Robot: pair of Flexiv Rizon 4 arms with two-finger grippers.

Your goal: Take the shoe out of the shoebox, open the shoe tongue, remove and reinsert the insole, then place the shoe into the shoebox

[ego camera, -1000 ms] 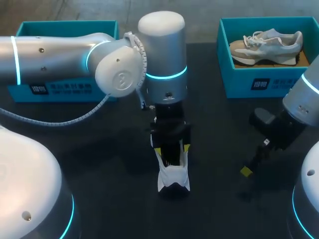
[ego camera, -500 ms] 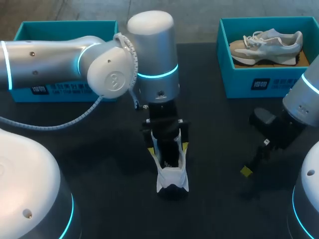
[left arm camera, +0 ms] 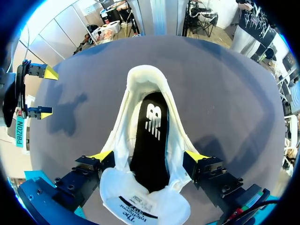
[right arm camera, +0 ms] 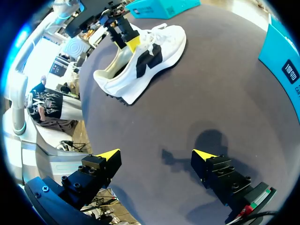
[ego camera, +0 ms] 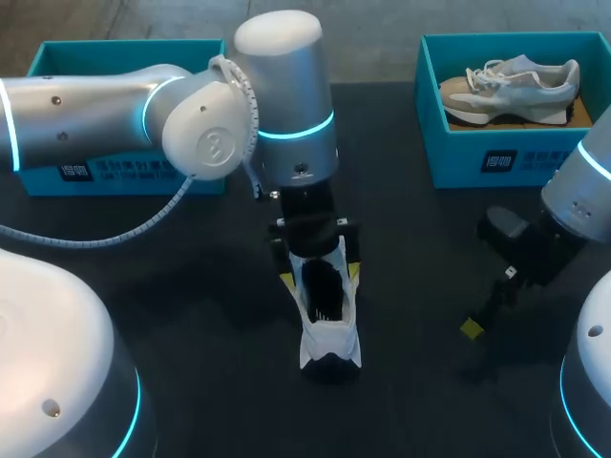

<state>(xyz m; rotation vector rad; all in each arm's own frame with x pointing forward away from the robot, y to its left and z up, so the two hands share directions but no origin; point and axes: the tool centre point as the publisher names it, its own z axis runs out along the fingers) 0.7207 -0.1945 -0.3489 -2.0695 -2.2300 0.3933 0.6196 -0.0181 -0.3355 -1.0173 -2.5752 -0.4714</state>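
L tool straddles white sneaker, grip unclear; R tool gapes empty, so lifting now could drag it & dislodge the insole.

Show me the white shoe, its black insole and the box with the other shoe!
white shoe (ego camera: 330, 338), head view, its heel end.
black insole (left arm camera: 149, 140), left wrist view, its middle.
box (ego camera: 477, 162), head view, front wall.

Place: we take this for a robotics lab bench.
Arms: our left arm and our right arm, grey with lit cyan rings, come in over one dark surface.
Props: a teal shoebox at the far left corner, a second shoebox with a sneaker at the far right corner, and a white shoe mid-surface.
Cabling: a ribbed hose hangs from our left arm.
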